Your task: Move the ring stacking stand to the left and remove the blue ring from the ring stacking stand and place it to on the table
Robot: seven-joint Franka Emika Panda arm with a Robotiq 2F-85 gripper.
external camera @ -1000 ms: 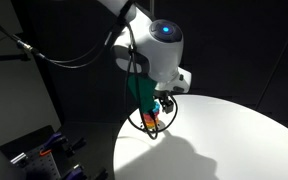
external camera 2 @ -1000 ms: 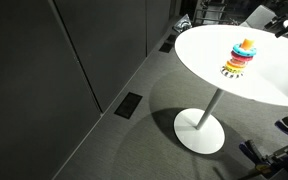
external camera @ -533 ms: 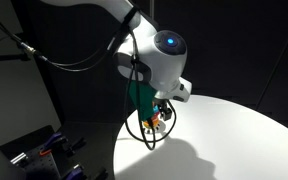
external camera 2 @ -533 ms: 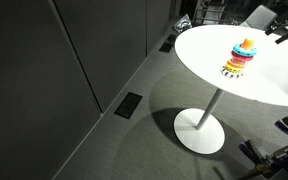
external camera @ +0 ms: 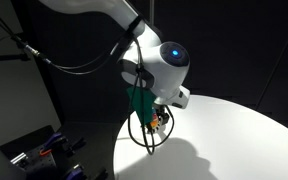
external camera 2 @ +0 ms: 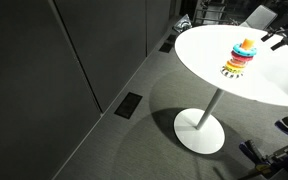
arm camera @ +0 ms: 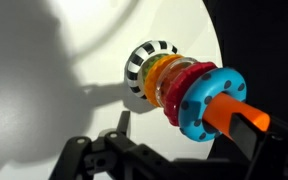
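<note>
The ring stacking stand (arm camera: 149,68) stands on the white table (arm camera: 44,80). Its striped base is to the left in the wrist view, with yellow, orange and red rings on it. The blue ring (arm camera: 209,100) is the topmost ring, under the orange post top (arm camera: 232,112). My gripper (arm camera: 189,135) is open, with one finger left of the rings and the other at the post top. In an exterior view the stand (external camera 2: 242,58) is near the table's edge, with my gripper (external camera 2: 282,38) just beyond it. In an exterior view my wrist hides most of the stand (external camera: 157,121).
The round table (external camera 2: 199,50) stands on one pedestal foot (external camera 2: 200,130) over grey carpet. Dark panels and cables surround it. Wide bare tabletop (external camera: 234,140) lies beside the stand.
My arm has moved down and closer to the stand. The stand and its rings have not moved.
</note>
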